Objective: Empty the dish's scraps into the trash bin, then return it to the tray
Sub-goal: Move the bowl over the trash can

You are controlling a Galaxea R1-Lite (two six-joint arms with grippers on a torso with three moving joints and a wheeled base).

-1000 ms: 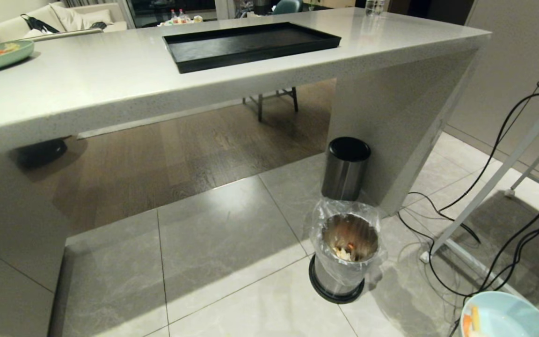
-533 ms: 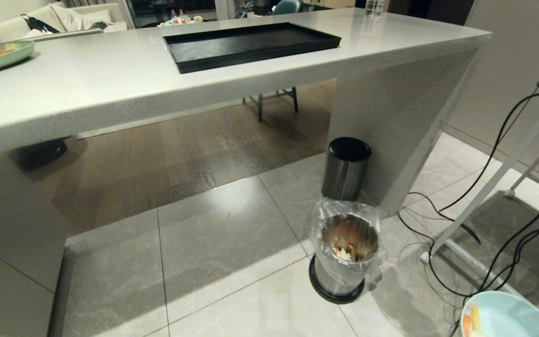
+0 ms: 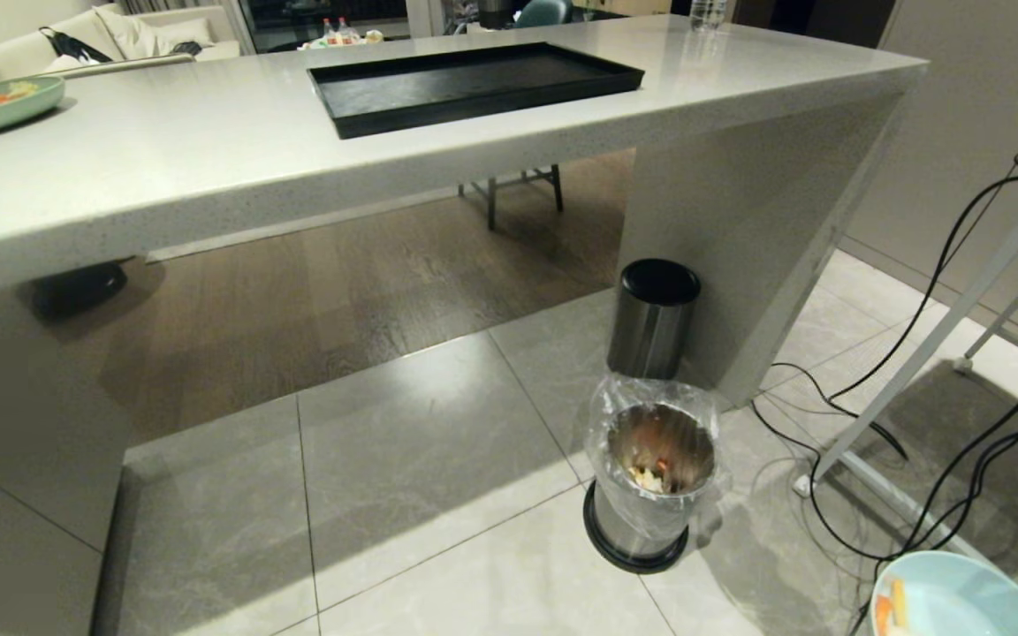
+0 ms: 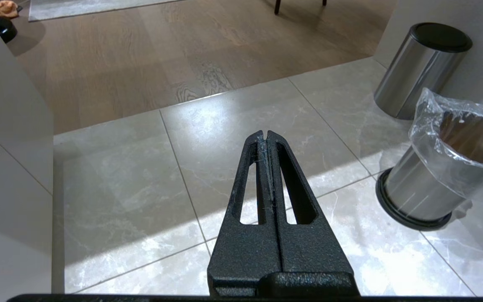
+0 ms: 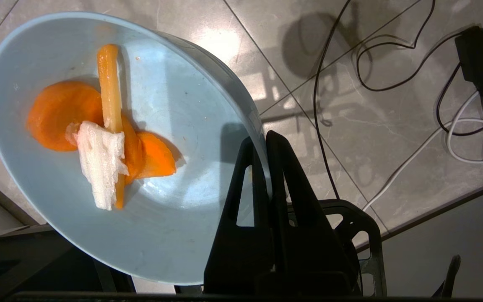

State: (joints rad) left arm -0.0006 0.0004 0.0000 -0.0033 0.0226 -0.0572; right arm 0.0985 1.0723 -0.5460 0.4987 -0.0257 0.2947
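While the scraps (image 5: 103, 138) sit undumped in the dish (image 5: 174, 235), pinched at its rim by the right gripper (image 5: 264, 167) short of the trash bin (image 3: 655, 477), the tray (image 3: 474, 84) waits on the table (image 3: 208, 159); left gripper (image 4: 266, 136) closed, idle.

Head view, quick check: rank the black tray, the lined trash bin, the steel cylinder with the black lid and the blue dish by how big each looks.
1. tray, by far the widest.
2. trash bin.
3. steel cylinder, slightly smaller than the bin, but it stands farther away, so this is unsure.
4. dish, cut off by the frame edge, so unreliable.
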